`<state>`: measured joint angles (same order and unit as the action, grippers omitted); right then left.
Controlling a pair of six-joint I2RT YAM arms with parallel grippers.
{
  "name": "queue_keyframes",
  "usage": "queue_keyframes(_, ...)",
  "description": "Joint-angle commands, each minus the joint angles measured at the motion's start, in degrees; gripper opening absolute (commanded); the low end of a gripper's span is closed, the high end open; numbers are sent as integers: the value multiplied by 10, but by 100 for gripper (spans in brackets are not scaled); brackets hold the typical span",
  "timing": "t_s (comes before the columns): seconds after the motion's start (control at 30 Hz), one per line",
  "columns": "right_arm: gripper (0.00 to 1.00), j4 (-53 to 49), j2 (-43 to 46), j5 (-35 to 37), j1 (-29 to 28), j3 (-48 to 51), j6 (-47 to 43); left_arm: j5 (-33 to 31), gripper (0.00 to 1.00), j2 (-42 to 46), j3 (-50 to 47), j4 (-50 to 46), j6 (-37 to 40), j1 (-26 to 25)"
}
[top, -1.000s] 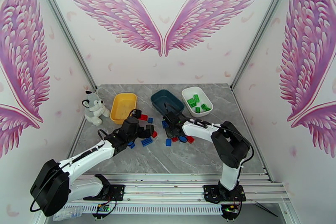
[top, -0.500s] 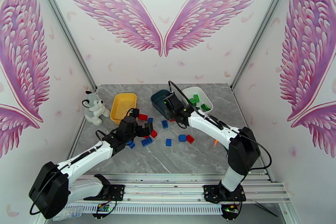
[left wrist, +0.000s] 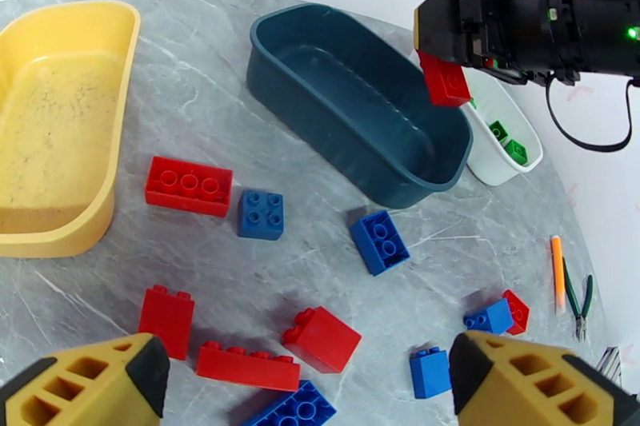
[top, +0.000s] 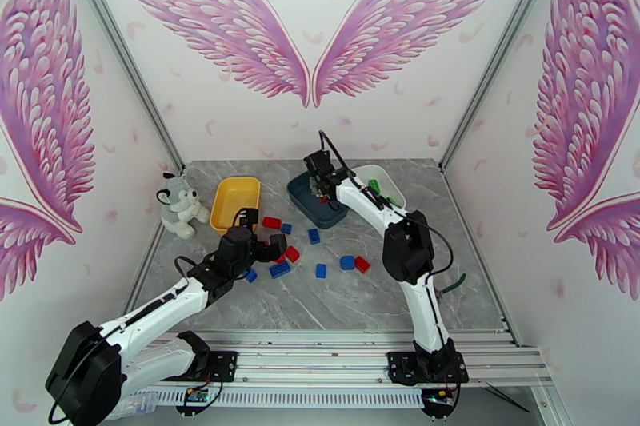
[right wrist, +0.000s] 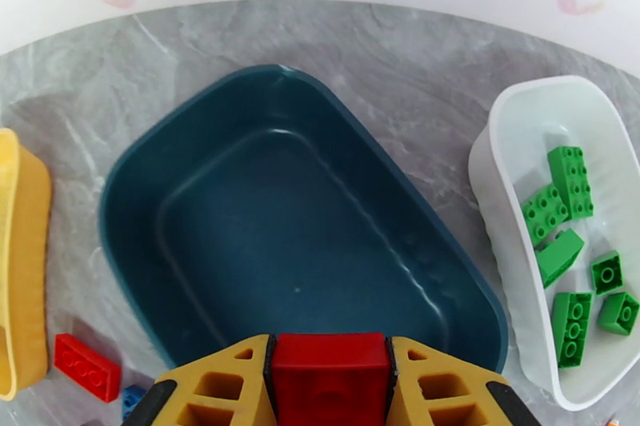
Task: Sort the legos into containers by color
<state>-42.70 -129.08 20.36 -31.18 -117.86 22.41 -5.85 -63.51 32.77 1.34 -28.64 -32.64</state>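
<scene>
The right gripper (right wrist: 330,388) is clamped on a red brick (left wrist: 444,77), held above the empty dark teal tray (right wrist: 128,204) at the table's (top: 360,300) far edge. The left gripper (top: 262,234), jaws wide apart, hovers over loose red bricks (left wrist: 188,186) and blue bricks (left wrist: 382,241) mid-table. Green bricks (right wrist: 570,180) lie in the white tray (right wrist: 496,148) toward the far right corner, so green looks done. The yellow tray (left wrist: 120,28), far left, is empty. Red and blue sorting has barely begun.

Marker and pliers on table (top: 472,240) right of scattered legos (top: 346,262)
</scene>
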Motion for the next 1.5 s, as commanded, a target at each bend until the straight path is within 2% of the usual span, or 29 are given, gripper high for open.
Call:
queue_keyframes(0.0,40,-22,-19,-20,5,-19,-5,-11,98,19,7,-13,16,1)
queue_keyframes(0.07,52,-19,-15,-19,5,-12,-9,-9,99,22,13,-27,18,1)
queue_keyframes(0.17,64,1,22,-22,5,28,-14,1,99,29,8,-23,17,1)
queue_keyframes(0.3,69,28,106,-33,5,108,-6,7,99,33,4,-21,11,1)
queue_keyframes(0.5,81,62,279,-67,5,321,45,27,98,46,-13,-7,-22,-5)
queue_keyframes(0.83,81,28,497,-96,4,624,105,11,98,92,-26,-12,-42,-20)
queue_keyframes(0.97,83,4,549,-99,0,699,124,9,99,89,-26,-7,-43,-27)
queue_keyframes(1.2,82,6,540,-76,-19,749,141,10,99,53,-19,9,-45,-49)
queue_keyframes(1.47,81,28,433,-65,-41,712,137,15,99,20,-4,9,-42,-62)
